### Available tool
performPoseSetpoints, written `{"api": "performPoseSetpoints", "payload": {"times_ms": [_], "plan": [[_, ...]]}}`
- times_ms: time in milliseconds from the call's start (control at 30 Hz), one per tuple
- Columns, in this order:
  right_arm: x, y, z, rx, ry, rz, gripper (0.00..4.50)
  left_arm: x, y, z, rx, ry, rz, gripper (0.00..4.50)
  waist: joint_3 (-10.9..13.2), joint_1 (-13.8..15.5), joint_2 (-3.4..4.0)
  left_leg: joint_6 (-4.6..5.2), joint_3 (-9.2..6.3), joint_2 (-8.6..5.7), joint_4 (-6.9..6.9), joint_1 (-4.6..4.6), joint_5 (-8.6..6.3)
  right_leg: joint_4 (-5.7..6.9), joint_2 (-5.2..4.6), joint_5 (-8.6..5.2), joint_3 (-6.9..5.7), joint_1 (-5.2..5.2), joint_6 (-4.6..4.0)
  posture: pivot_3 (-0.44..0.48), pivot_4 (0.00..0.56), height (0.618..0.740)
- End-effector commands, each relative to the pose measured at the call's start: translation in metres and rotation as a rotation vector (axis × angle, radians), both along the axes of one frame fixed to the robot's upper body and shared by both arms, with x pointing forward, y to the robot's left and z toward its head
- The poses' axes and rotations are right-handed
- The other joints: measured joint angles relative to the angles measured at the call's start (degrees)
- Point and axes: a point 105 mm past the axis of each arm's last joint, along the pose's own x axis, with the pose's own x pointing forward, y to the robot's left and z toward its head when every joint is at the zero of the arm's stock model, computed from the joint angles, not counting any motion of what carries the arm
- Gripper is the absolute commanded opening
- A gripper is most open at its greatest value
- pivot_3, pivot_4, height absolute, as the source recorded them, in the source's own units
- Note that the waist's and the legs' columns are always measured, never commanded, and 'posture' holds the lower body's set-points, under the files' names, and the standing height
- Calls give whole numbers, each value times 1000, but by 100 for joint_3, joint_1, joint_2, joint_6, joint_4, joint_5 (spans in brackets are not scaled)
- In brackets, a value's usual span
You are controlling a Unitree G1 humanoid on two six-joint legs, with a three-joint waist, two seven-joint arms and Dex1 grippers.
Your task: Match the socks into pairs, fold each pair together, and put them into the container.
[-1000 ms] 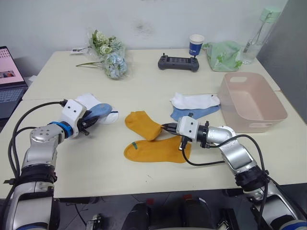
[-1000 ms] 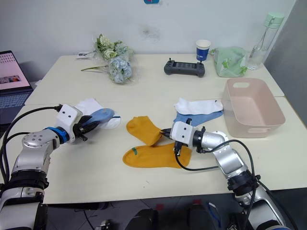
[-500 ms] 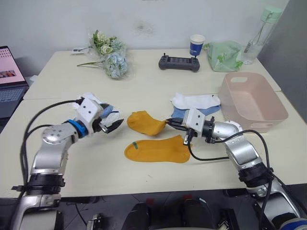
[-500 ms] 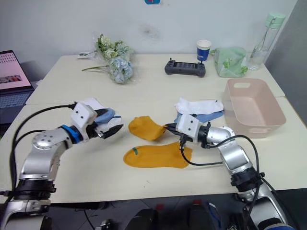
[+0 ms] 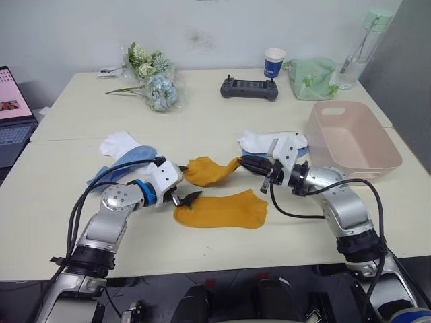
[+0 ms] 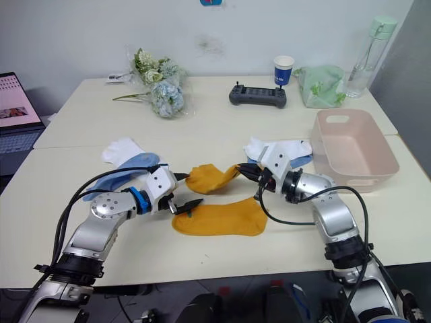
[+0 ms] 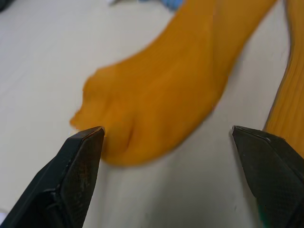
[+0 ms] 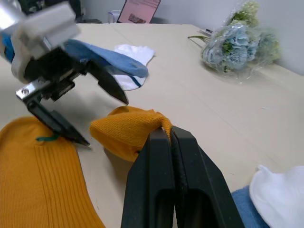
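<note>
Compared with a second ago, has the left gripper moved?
Yes. The left gripper has left the blue and white socks near the table's left side and swung toward the middle; it now sits open at the free end of the mustard sock that the right gripper holds.

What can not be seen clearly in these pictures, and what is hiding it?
- Blue sock near the right gripper: mostly covered by the white sock and the arm, head views.
- Mustard sock between the open left gripper fingers: blurred and cut by the edges, left wrist view.
- Pink basket: the near wall hides part of its floor.
</note>
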Motion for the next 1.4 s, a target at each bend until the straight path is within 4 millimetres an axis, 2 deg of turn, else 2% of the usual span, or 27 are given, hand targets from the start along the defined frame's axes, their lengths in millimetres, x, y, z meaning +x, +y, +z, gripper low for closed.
{"api": "performPoseSetpoints", "payload": {"times_ms": [33, 167, 267, 667, 767, 1000, 1267, 1400], "plan": [[-4, -2, 18, 33, -48, 11, 0, 17, 12, -3, 81, -59, 60, 4468, 0, 16, 0, 0, 0, -1, 0, 1, 0, 0, 0, 0, -2, 1, 0, 0, 150, 740], [-7, -1, 16, 29, -37, 20, 0, 32, 7, 0, 88, -98, 63, 4468, 0, 18, 0, 1, 2, -4, 2, 6, 0, 3, 1, 0, -6, 7, 0, 0, 150, 740], [-8, 0, 14, 29, -32, 20, 0, 35, -3, 2, 74, -108, 11, 3904, -1, 15, 0, 1, 2, -5, 2, 6, 0, 3, 2, 0, -13, 7, 1, 0, 150, 740], [-9, -3, 4, 23, -13, 5, 0, 29, -5, 16, 50, -163, -71, 39, 0, -12, 0, 0, 2, -4, 1, -1, 0, 2, 1, 0, -12, -2, 1, 0, 150, 740], [-8, -3, 3, 19, -13, 6, 0, 27, -6, 20, 49, -176, -77, 39, 0, -13, 0, 0, 1, -4, 1, -1, 0, 2, 1, 0, -13, -1, 1, 0, 150, 740], [-6, -4, 5, 33, -6, 4, 0, 26, 5, 13, 102, -176, -54, 39, 0, -16, 0, 0, 0, -3, 1, -1, 0, 3, 1, 0, -13, -2, 1, 0, 150, 740], [-6, -7, 6, 30, -11, -8, 0, 23, 14, 22, 70, -206, -30, 39, 0, -20, 0, 0, 1, -3, 0, -1, 0, 3, 1, 0, -11, -3, 1, 0, 150, 740], [-4, -8, 7, 30, -12, -15, 0, 18, 17, 20, 60, -162, -61, 943, 0, -19, 0, 0, 1, -3, 0, -1, 0, 3, 1, 0, -11, -3, 1, 0, 150, 740]]}}
